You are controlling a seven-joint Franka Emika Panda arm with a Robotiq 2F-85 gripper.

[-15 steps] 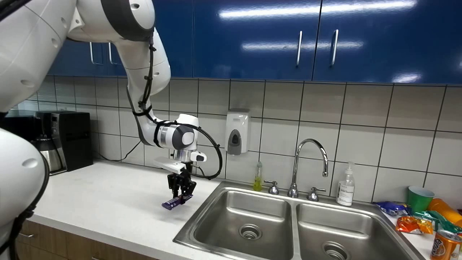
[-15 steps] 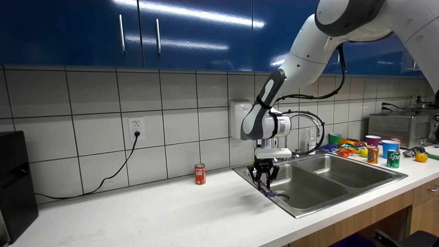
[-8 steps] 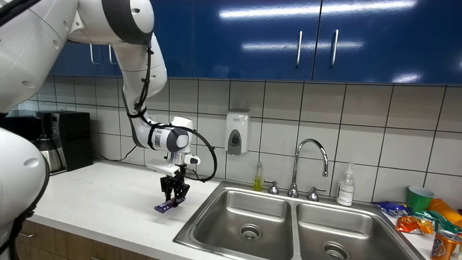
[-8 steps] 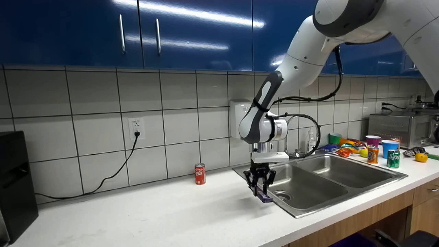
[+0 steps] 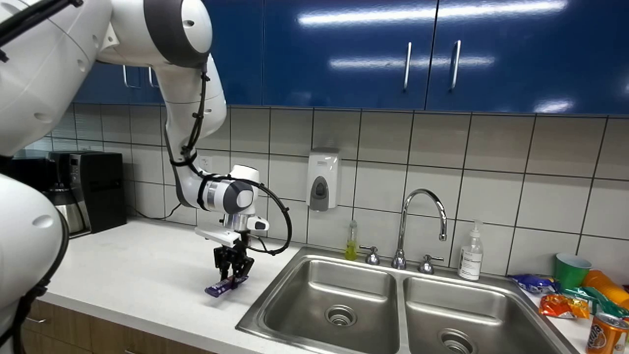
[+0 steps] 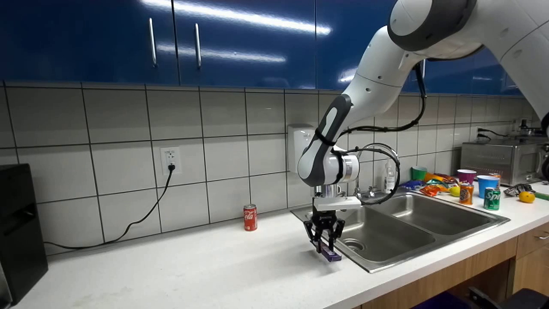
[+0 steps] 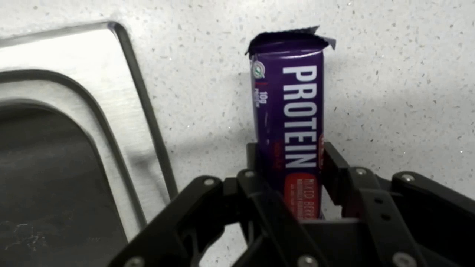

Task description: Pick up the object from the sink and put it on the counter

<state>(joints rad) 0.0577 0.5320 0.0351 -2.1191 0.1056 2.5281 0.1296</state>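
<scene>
Claw (image 7: 291, 159) pinches bar (image 7: 287, 118) by its long sides, axis running loosely along nearby sink (image 7: 118, 92) edge. Bar low over counter (image 6: 171, 266); touching or not, can't tell.

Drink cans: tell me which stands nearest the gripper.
The red can: it alone shares a side of the sink with the gripper; the others, like the green can, stand beyond.
</scene>
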